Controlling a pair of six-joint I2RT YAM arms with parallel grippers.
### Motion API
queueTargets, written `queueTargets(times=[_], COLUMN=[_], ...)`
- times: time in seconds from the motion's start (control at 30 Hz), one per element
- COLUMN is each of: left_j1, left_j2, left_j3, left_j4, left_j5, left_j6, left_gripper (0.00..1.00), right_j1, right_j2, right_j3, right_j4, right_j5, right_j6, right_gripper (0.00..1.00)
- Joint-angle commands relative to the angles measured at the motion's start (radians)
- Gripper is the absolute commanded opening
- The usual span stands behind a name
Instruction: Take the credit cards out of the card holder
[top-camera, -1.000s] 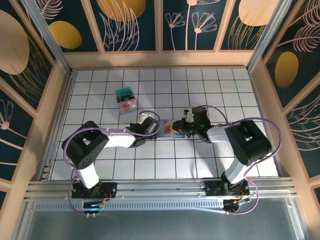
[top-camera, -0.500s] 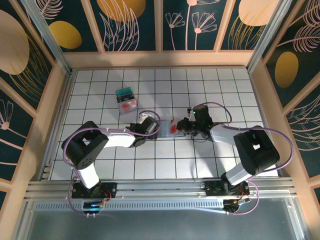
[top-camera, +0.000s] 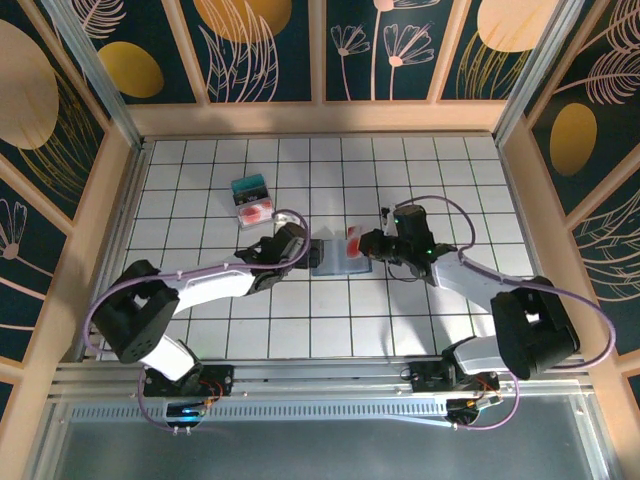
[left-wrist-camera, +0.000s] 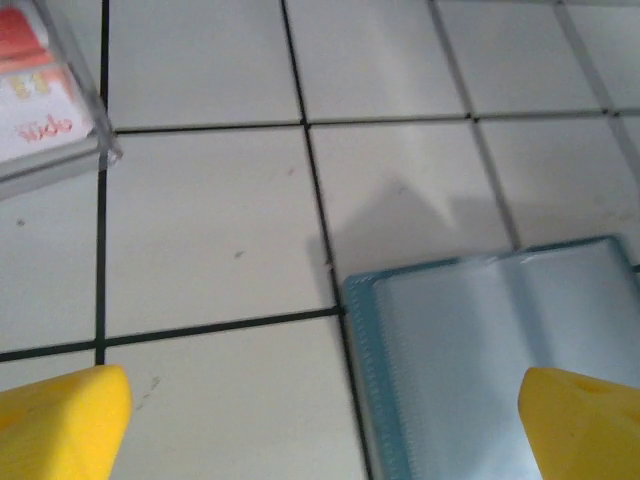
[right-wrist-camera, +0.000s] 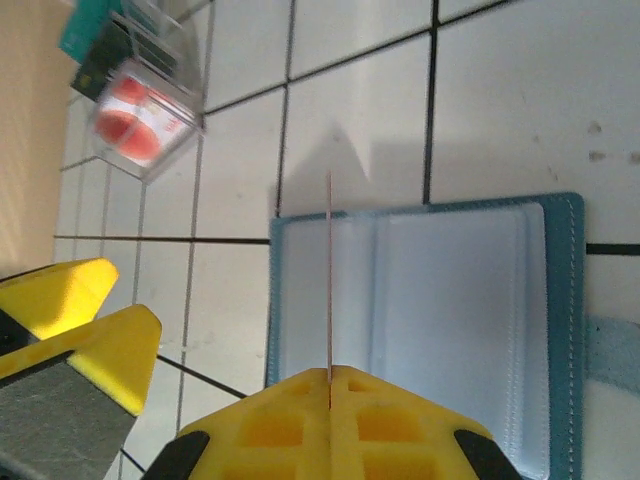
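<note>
The card holder (top-camera: 333, 256) lies spread open and flat on the white tiled bench (top-camera: 450, 180), its two slate-blue panels facing up and its centre fold showing as a pale ridge in the right wrist view. A credit card (top-camera: 354, 243), red-faced from above, stands over the holder's right end. From the right wrist it shows edge-on as a thin line above the panels, and whether its lower edge touches the holder cannot be told. The right tool (right-wrist-camera: 330, 378) has its yellow fingers pressed together on that card, pinching it at the holder's right side. The left tool (top-camera: 303, 248) hovers just beside the holder's left edge, spread wide. In the left wrist view one yellow fingertip (left-wrist-camera: 60, 420) sits over bare tile to the holder's left and the other fingertip (left-wrist-camera: 585, 420) sits over the holder's panel. Well apart from the holder, farther back and to its left, a clear case (top-camera: 256, 209) holds a red-and-white card, and a black item lies between the case and a teal item (top-camera: 249, 186).
</note>
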Motion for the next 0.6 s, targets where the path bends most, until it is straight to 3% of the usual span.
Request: queueTargets(times=[0.0, 0.4, 0.57], left_j1=[0.048, 0.12, 0.122], left_j2=[-0.094, -0.197, -0.179], left_j3=[-0.046, -0.087, -0.086], left_j4=[0.148, 0.441, 0.557], left_j5=[0.135, 0.423, 0.552], left_j6=[-0.066, -0.098, -0.096], left_gripper=[0.99, 0.99, 0.9], right_j1=[-0.016, -0.024, -0.024], right_j2=[-0.067, -0.206, -0.219], right_j3=[-0.023, -0.085, -0.113], right_j4=[0.078, 0.397, 0.564], right_j5=[-0.005, -0.186, -0.286], right_j6=[-0.034, 0.016, 0.078], right_gripper=[0.0, 0.0, 0.0])
